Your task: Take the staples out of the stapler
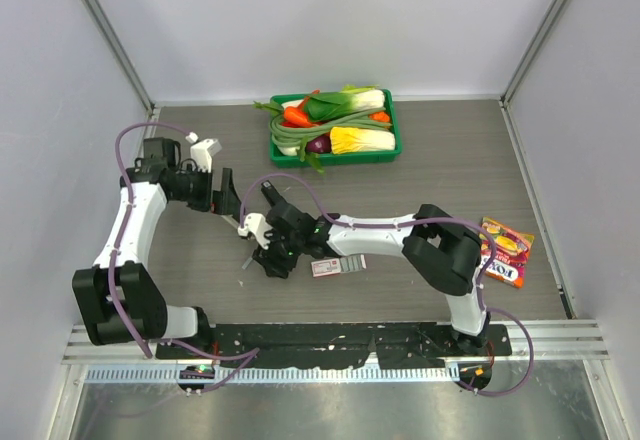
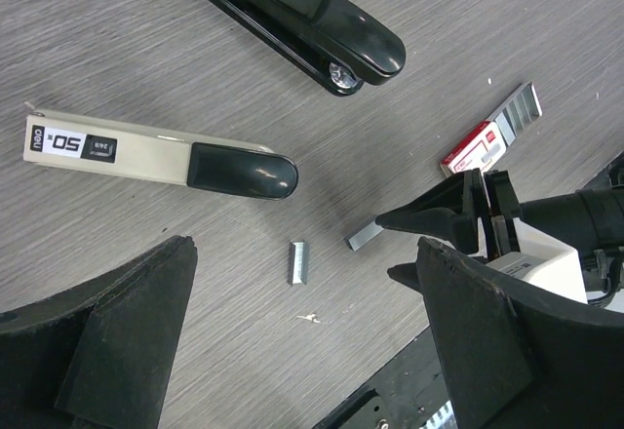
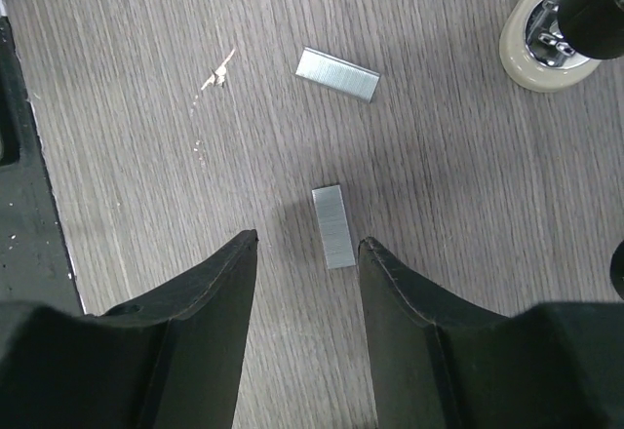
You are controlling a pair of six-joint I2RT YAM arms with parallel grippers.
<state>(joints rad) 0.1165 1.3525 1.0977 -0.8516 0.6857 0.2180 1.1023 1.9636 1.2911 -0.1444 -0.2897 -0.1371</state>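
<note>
Here are the staples (image 3: 333, 226): a tiny, flat, silvery-grey strip with fine ribbing, lying loose on the wood-grain counter (image 3: 458, 185). It sits right in the gap at the tips of the right claw (image 3: 307, 244), closer to one fingertip than the other, flat on the counter and not pinched. That claw's jaws stand partly apart and hold nothing. The other strip (image 3: 337, 73) is the same dull silver and lies at a slant, a little beyond the first.

Up in the left wrist view, both strips lie on the counter near the middle, on the near side of two staplers. The left claw (image 2: 304, 253) hovers above them, spread wide and empty.

Now the writing. The beige stapler (image 2: 127, 146) has a black end cap and a black-and-white label with a bold "50"; the smaller print beside it is too fine to read. The black stapler (image 2: 292, 15) shows no lettering I can make out. To the right lies the red-and-white staple box (image 2: 478, 141), its print unreadable. From overhead, a green tray (image 1: 392, 125) of vegetables sits far back, and a colourful snack packet (image 1: 505, 252) lies at the right edge.
</note>
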